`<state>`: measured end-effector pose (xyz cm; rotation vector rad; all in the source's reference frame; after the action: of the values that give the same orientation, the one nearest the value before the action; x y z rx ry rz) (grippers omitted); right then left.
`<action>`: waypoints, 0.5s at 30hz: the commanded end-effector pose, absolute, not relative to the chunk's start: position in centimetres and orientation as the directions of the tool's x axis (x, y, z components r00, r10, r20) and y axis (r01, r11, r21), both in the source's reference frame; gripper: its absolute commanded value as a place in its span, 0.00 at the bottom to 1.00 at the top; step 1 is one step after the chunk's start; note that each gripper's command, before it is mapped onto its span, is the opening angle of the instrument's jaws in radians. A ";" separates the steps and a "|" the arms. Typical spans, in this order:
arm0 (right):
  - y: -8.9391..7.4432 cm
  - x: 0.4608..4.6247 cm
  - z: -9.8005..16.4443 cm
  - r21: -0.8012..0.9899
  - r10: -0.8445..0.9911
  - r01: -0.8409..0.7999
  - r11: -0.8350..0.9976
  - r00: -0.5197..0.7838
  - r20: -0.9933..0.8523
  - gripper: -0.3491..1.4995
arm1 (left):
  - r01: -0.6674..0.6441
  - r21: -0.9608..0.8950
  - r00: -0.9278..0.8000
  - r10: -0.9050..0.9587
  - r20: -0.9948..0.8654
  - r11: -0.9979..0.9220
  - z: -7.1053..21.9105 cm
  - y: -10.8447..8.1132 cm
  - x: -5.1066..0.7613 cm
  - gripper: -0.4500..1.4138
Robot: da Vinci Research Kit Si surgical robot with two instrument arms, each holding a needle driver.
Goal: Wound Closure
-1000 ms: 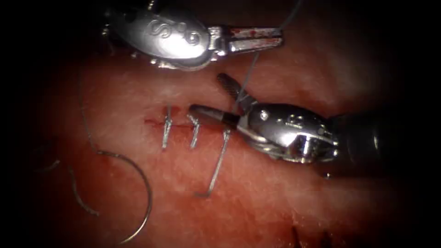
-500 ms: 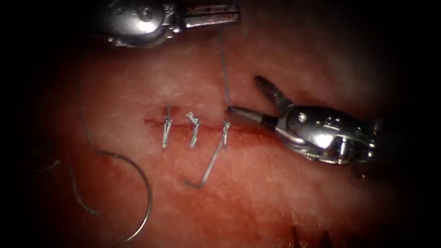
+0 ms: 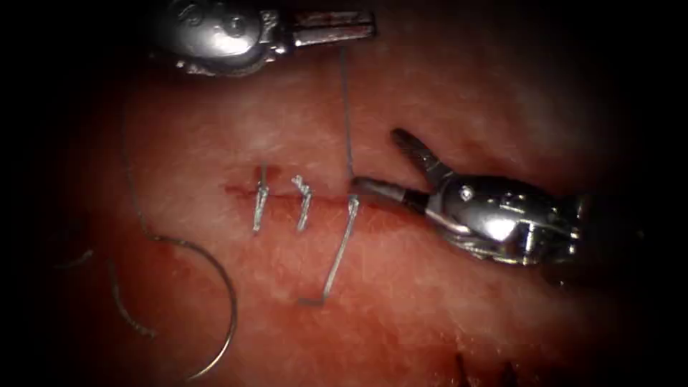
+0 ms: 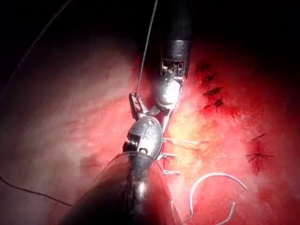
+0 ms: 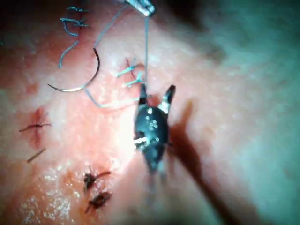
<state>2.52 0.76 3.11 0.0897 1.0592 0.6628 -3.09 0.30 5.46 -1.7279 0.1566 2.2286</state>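
Endoscope view: I take the cut point(image 3: 301, 193) as my landmark; two finished stitches point(image 3: 259, 201) cross it toward its left end, and a third knot point(image 3: 352, 204) sits further right with a stiff-looking tail point(image 3: 335, 258) running down below the cut. My left tool point(image 3: 333, 25) is well above the cut, jaws clenched on the thread point(image 3: 346, 107), which drops taut and straight down to that third knot; my right tool point(image 3: 390, 168) lies just right of the knot, jaws spread wide and grasping nothing, the lower jaw resting at the cut line, though I cannot tell whether it touches the thread. The curved needle point(image 3: 215, 272) lies free on the tissue point(image 3: 444, 315) below and left of the cut, held by neither tool and not in the tissue. I judge the thread light, thin and slippery, so a firm flat grip near the knot would suit; the needle is rigid, best taken on its body rather than its tip.
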 end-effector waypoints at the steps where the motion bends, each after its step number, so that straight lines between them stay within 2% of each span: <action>1: 0.6 2.76 3.2 0.387 0.546 -0.441 0.809 0.324 -0.772 0.99 | -0.311 -0.110 -0.220 0.184 -0.958 -0.944 5.5 0.2 -3.13 0.00; 15: 0.7 3.11 3.2 0.387 0.543 -0.440 0.810 0.318 -0.777 0.99 | -0.301 -0.120 -0.205 0.187 -0.961 -0.946 5.4 0.2 -3.23 0.00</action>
<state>3.04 0.79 3.20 0.1082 1.0638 0.6478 -3.21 0.24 5.30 -1.7500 0.1366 2.2159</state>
